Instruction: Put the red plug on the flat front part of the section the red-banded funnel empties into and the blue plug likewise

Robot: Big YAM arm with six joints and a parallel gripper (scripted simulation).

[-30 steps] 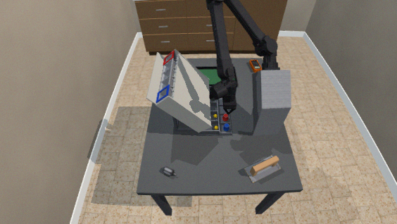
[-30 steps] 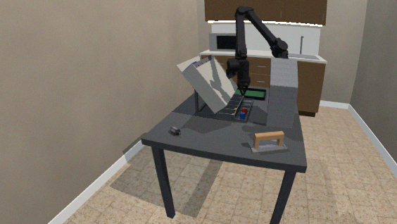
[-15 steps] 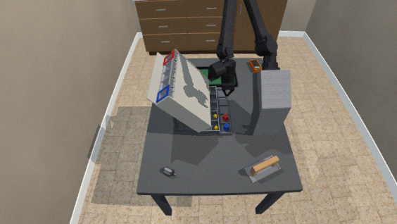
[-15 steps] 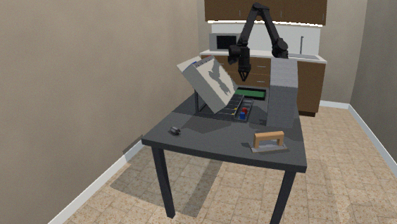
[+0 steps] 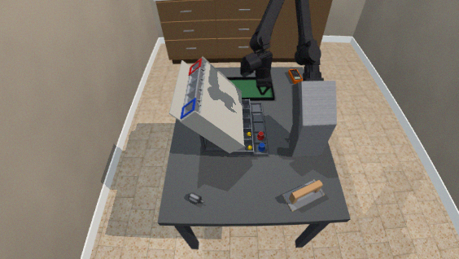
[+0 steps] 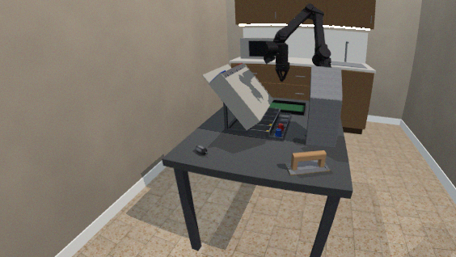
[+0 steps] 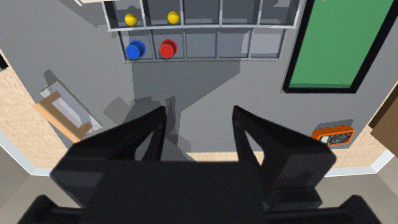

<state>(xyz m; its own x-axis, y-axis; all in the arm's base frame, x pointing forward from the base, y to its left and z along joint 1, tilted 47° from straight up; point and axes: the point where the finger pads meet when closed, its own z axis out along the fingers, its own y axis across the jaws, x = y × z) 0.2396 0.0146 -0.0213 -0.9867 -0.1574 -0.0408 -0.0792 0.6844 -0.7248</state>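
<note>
The red plug (image 5: 260, 135) and the blue plug (image 5: 261, 147) stand side by side on the flat front parts of two neighbouring sections at the near end of the rack. A yellow marble (image 5: 249, 133) lies in the section behind the red plug, and another (image 5: 249, 147) behind the blue plug. The wrist view shows the blue plug (image 7: 135, 50), the red plug (image 7: 168, 48) and both marbles (image 7: 130, 19) (image 7: 173, 17). The red-banded funnel (image 5: 195, 66) and the blue-banded funnel (image 5: 188, 109) top the tilted white cover (image 5: 220, 106). My gripper (image 5: 264, 90) hangs high above the table, open and empty; it also shows in the wrist view (image 7: 197, 112).
A green marble tray (image 5: 248, 87) lies behind the rack. An orange device (image 5: 295, 75) sits at the back right. A tall grey block (image 5: 317, 114) stands right of the rack. A wooden-handled trowel (image 5: 306, 192) and a small dark object (image 5: 194, 198) lie near the front edge.
</note>
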